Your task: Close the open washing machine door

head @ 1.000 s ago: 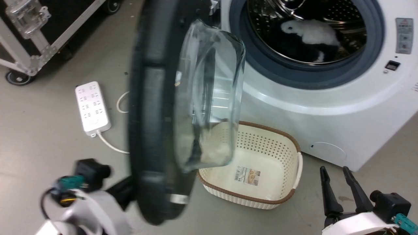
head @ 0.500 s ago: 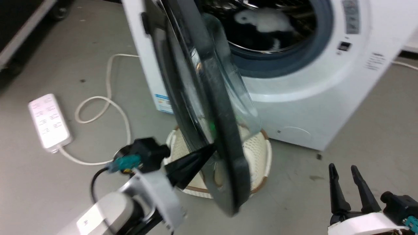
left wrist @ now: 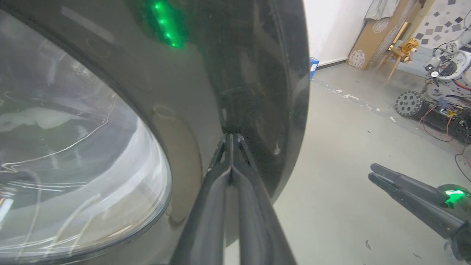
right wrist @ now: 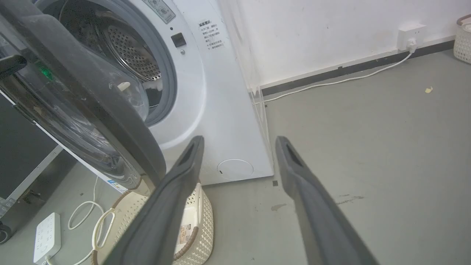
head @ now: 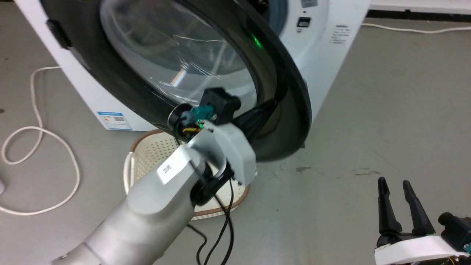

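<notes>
Large round black washing machine door with a clear glass centre, hinged at the left of the white washing machine, standing at an angle to the front and not yet latched. In the right wrist view, a gap open between its free edge and the drum opening.

Left gripper with fingers pressed together, holding nothing, tips touching the door's glossy outer face on the black rim, between the glass and the free right edge. Door directly ahead of this gripper, with the push line running from the tips through the rim toward the machine front.

Right gripper low at the right, fingers apart and empty, well apart from the door; left arm clearly the nearer.

Likely next: a push until the latch side meets the front. Bare floor to the right. Cream laundry basket under the door's lower edge, apparently below the swing path.

Risk: tips sliding off the smooth curved rim.
</notes>
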### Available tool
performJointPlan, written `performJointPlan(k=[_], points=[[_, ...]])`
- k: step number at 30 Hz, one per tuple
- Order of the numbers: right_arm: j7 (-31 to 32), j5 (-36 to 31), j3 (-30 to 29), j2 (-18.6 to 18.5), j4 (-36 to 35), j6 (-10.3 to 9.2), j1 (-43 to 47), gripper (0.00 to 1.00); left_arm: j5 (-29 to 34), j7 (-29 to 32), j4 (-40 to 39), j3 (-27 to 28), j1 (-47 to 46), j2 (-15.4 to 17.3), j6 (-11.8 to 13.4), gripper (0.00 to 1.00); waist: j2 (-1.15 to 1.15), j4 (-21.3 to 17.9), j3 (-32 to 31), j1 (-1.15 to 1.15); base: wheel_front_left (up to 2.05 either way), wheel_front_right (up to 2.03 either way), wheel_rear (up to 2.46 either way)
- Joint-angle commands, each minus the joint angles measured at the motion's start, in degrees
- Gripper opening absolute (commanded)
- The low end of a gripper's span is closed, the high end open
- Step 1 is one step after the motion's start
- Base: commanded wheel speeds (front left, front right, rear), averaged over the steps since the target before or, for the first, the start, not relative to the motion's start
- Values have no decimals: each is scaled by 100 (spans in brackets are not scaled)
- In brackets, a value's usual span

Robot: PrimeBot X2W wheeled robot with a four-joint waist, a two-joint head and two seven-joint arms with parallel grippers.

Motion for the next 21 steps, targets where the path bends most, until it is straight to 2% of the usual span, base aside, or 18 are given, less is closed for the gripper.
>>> performJointPlan(k=[1, 7, 10, 14, 17, 21], points=[[-26, 37, 6, -3, -30, 6, -93, 100, 20, -65, 258, 22, -158, -131, 36, 0, -1, -103, 46, -1, 0, 0, 0], [-26, 46, -16, -3, -18, 6, -37, 100, -195, -474, 976, 236, -414, -597, 27, 0, -1, -72, -67, -1, 0, 0, 0], [-26, 32, -61, -3, -11, 6, 17, 100, -452, -750, 1042, 435, -382, -678, -25, 0, -1, 80, -221, -1, 0, 0, 0], [-26, -40, -98, -3, -10, 6, 93, 100, -733, -1169, 873, 941, -262, -622, 2, 0, -1, 313, -483, -1, 0, 0, 0], [-26, -89, -84, -3, -10, 6, 128, 100, -696, -1309, 618, 1473, -113, -466, 226, 0, -1, 460, -677, -1, 0, 0, 0], [-26, -100, -16, -3, -21, 6, 151, 100, -47, -1332, -36, 2351, 321, -155, 574, 0, -1, 560, -860, -1, 0, 0, 0]])
